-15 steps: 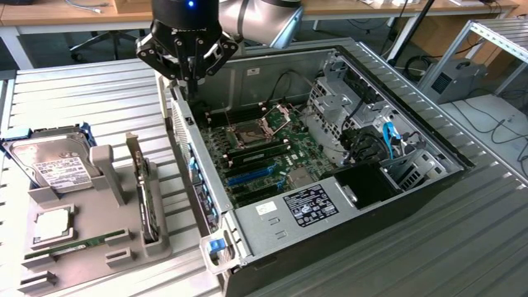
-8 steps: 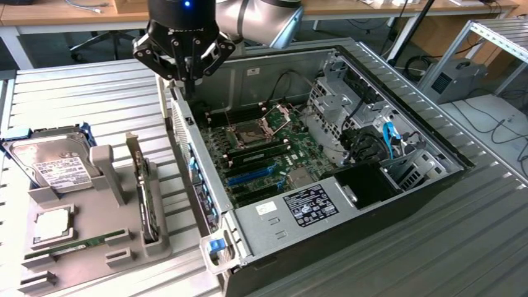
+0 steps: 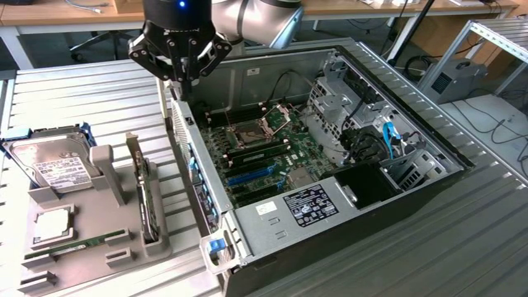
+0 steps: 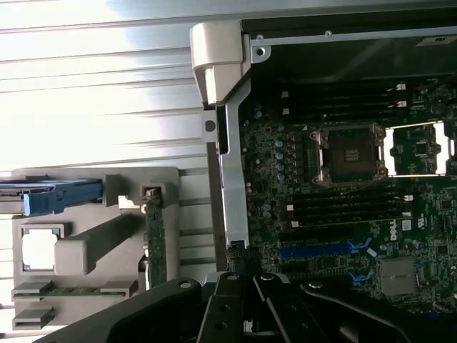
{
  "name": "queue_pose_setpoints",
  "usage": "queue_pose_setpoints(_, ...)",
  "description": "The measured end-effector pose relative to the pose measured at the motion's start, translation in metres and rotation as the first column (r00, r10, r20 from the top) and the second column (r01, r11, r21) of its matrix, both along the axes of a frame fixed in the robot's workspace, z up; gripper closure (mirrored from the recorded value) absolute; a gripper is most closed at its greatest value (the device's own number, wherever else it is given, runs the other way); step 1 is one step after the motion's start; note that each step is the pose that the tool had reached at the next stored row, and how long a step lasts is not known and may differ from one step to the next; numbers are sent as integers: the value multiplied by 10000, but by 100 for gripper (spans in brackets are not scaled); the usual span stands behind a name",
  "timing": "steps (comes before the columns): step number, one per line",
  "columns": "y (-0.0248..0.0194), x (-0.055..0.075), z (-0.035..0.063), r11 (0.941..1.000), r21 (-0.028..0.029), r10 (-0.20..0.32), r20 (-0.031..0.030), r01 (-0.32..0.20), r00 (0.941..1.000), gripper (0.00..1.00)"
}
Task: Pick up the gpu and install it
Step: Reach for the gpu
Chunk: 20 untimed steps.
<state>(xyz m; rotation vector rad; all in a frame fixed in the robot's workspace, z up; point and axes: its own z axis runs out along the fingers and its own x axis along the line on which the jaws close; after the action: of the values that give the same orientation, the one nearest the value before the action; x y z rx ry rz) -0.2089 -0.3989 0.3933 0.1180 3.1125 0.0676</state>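
- Currently the gripper (image 3: 182, 79) hangs over the rear wall of the open computer case (image 3: 272, 219), its fingers pressed together and holding nothing.
- The gpu (image 3: 147, 198) stands on edge in the grey holder (image 3: 83, 272), just beside the hard drive (image 3: 54, 167) and well apart from the gripper.
- The card is probably light, stiff and fragile, so it is best pinched along its upper board edge, clear of the fan.

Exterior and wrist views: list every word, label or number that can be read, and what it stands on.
"DELL": white lettering on the motherboard, wrist view.
Too small to read: the hard drive label.
Too small to read: the black-and-white sticker inside the computer case.
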Motion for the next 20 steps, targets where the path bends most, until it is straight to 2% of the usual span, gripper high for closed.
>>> queue_pose_setpoints(20, 0, -93, 0, 10000, 0, 1, 0, -1, 10000, 89)
